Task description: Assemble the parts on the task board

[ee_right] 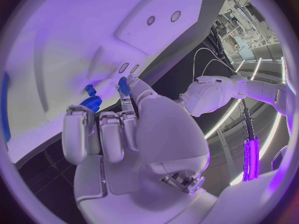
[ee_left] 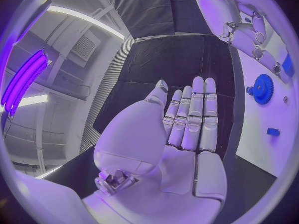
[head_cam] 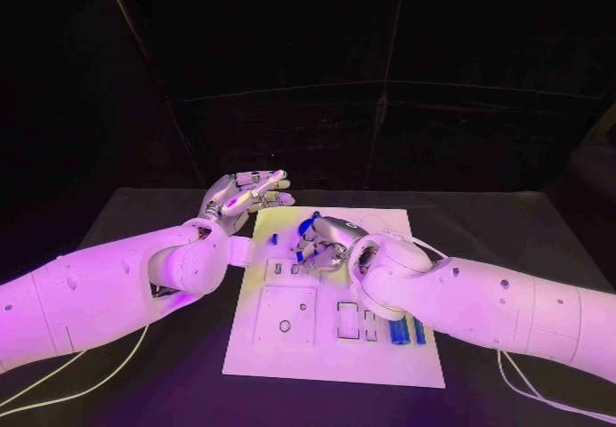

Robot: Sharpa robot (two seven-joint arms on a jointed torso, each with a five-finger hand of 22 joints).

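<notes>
Two hands at the task board (head_cam: 336, 356), one part pinched above it.

Right hand (head_cam: 328, 245) hovers over the board's middle, fingers curled, pinching a small blue part (ee_right: 124, 86) at its fingertips; a blue gear (ee_right: 91, 103) sits on the board just beside those fingers. Left hand (head_cam: 247, 194) hovers off the board's far left corner, released, fingers straight and holding nothing. By my judgement, seating goes best if the right hand brings the part down squarely over its slot, upright, with the fingers kept off the gear, and lets go only once it sits flush. Count, as far as visible: one board, one gear, one part in hand, two blue pieces (head_cam: 409, 330) lying side by side near the board's right edge, and several cut-outs; smaller parts under the hand I cannot count.
</notes>
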